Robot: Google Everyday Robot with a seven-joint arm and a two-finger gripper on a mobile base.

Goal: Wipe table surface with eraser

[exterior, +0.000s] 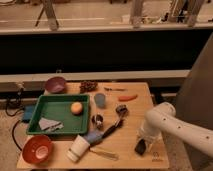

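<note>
The table surface is a light tan wooden top with a small dark logo mark near its front right corner. The eraser is a small flat black block lying on the wood at the front right, just up and left of the logo. My gripper comes down from the white arm on the right and is shut on the eraser, holding it against the table.
A green tray holds an orange ball and a grey cloth. Nearby are a purple bowl, a red bowl, a tipped white cup, a blue cup, a black-handled brush and an orange stick.
</note>
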